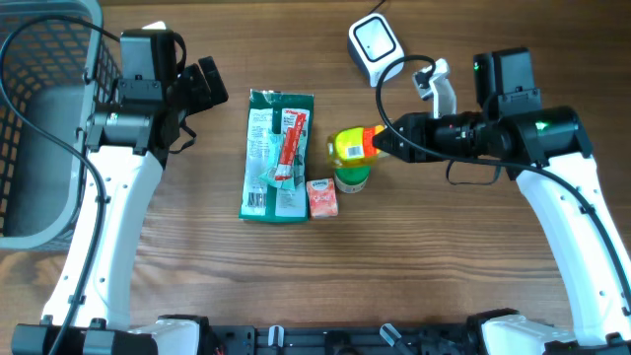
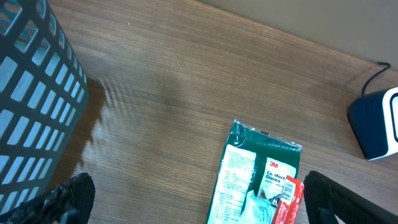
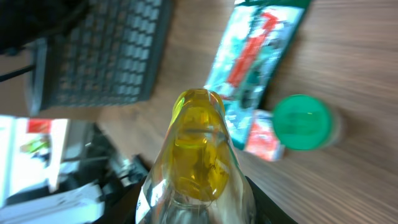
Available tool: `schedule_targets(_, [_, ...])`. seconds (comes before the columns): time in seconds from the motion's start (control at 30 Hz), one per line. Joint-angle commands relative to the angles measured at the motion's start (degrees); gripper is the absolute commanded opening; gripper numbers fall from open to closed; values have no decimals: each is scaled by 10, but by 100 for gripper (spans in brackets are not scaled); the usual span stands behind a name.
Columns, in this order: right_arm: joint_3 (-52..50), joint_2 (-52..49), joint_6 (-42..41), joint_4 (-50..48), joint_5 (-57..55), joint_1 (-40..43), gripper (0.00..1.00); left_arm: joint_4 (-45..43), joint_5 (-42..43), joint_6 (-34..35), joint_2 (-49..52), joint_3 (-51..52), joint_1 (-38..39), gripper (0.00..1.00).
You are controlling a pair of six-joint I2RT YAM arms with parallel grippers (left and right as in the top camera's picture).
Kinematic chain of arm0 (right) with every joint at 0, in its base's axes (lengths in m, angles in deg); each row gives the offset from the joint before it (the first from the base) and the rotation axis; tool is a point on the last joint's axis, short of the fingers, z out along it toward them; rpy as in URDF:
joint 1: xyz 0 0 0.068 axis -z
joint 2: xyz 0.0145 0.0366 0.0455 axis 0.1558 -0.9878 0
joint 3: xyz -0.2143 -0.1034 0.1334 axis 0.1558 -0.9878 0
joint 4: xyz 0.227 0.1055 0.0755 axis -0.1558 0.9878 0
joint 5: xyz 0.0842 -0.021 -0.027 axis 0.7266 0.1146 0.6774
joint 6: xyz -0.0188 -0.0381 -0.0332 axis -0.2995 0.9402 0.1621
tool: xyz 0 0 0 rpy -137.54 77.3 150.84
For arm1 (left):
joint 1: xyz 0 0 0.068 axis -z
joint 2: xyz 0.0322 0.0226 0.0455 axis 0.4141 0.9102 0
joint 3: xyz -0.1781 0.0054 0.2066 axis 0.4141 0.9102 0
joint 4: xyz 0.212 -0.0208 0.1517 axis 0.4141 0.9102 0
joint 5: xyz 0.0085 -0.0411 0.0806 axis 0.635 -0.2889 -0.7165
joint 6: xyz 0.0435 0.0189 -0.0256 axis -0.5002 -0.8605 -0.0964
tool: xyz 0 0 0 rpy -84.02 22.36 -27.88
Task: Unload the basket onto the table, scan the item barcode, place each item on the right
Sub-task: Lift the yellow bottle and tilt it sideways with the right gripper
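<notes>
Right claw (image 1: pixel 383 142): you are clamping it on the yellow bottle (image 1: pixel 355 146), carrying it on its side over the green-lidded jar (image 1: pixel 352 180), probably to free its label for turning.
Left claw (image 1: pixel 207 84): it is hanging wide apart and empty beside the basket (image 1: pixel 39 128), giving the right arm room.
Scanner (image 1: pixel 375 42): it is sitting on the bench (image 1: pixel 473 286) near the bottle, within easy reach.
Barcode: it is showing in the overhead view.

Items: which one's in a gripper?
The yellow bottle, held by the right gripper; glove pack, red box and green-lidded jar sit untouched.
</notes>
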Motion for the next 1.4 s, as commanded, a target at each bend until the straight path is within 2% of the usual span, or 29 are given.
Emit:
schedule_targets(0.0, [10,0,12,-5,105,4,15,-1,-5,-13,-2,-7,-2,100])
schedule_targets(0.23, [-3,0,12,-8,133,4,14,-1,-5,-13,-2,-7,-2,100])
schedule_targets(0.57, [-76,0,33,-49,195,4,9,-1,-5,-13,-2,-7,-2,100])
schedule_targets(0.87, [-111,0,43,-74,197,5,9,-1,-5,-13,-2,-7,-2,100])
schedule_targets(1.37, [-111,0,56,-71,199,12,9,-1,-5,-13,-2,-7,-2,100])
